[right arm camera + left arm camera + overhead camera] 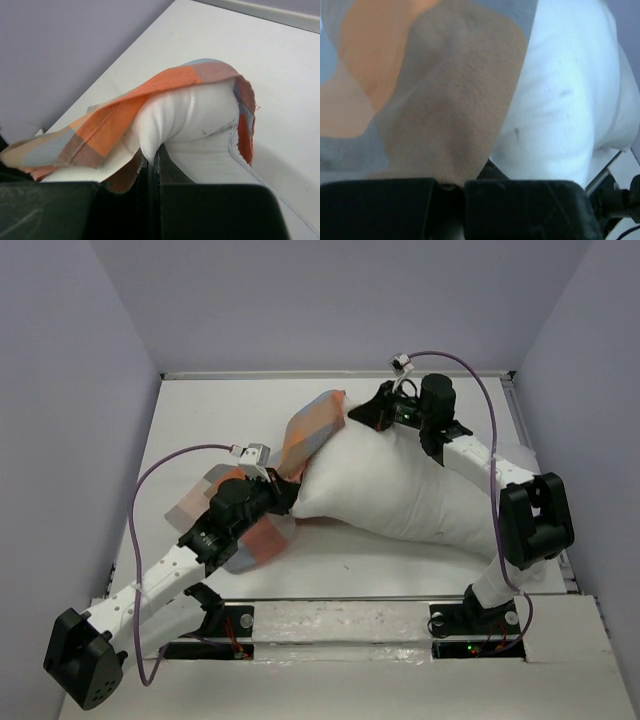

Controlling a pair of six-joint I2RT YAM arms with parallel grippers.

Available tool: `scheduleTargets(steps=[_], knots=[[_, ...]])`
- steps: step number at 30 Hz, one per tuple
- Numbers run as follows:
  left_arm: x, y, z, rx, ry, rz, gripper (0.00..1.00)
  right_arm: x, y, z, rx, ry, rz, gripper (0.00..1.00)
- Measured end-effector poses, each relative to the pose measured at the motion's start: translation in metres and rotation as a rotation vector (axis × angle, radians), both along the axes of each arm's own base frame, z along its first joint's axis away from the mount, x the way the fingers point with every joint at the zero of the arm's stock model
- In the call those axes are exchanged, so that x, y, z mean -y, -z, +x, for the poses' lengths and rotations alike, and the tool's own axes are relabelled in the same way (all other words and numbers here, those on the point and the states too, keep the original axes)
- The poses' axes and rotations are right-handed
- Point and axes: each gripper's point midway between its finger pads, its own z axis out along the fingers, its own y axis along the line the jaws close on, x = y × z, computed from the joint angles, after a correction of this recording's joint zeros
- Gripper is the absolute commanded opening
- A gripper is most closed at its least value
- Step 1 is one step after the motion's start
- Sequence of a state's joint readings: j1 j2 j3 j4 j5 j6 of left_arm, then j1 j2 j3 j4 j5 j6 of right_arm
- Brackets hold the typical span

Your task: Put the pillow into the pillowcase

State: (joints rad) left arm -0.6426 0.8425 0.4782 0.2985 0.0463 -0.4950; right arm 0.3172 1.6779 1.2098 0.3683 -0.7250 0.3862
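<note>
Where it lies across the middle of the counter (200, 420), the pillow (400, 490) is seen to be plump, plain white and faintly smudged. Its far left corner is capped by the pillowcase (312, 435), checked in orange, light blue and grey-brown, the rest trailing toward the near left. The left end effector (452, 187) is clenched on pillowcase cloth; the right end effector (152, 159) is clamped on the bare pillow beside the covered corner.

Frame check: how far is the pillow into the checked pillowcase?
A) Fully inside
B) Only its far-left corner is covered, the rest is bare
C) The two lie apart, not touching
B: in the top view the pillowcase caps just the far-left corner of the pillow, whose white body is otherwise uncovered.
</note>
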Motion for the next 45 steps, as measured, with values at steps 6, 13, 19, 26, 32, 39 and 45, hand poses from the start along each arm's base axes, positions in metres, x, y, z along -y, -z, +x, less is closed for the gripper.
scheduleTargets(steps=[6, 13, 19, 26, 32, 39, 45], knots=[[-0.008, 0.033, -0.027, -0.133, 0.039, 0.106, 0.00, 0.023, 0.010, 0.034, -0.009, 0.250, -0.053, 0.00], [-0.006, 0.025, -0.040, -0.163, 0.077, 0.135, 0.00, 0.050, -0.002, 0.057, 0.069, 0.507, -0.115, 0.00], [0.014, -0.022, -0.037, -0.086, 0.148, 0.055, 0.00, 0.041, -0.004, 0.045, 0.141, 0.589, -0.145, 0.00], [0.039, -0.021, -0.037, -0.102, 0.244, 0.039, 0.47, 0.013, 0.014, 0.004, 0.143, 0.537, -0.130, 0.00], [0.028, -0.008, -0.057, -0.149, 0.269, 0.079, 0.99, 0.030, -0.005, -0.027, 0.102, 0.530, -0.117, 0.00], [0.022, -0.097, -0.067, -0.050, 0.300, 0.055, 0.98, 0.027, 0.006, -0.059, 0.041, 0.466, -0.103, 0.00], [0.021, -0.195, -0.031, 0.142, 0.180, 0.031, 0.65, 0.010, 0.026, -0.080, 0.008, 0.409, -0.119, 0.00]])
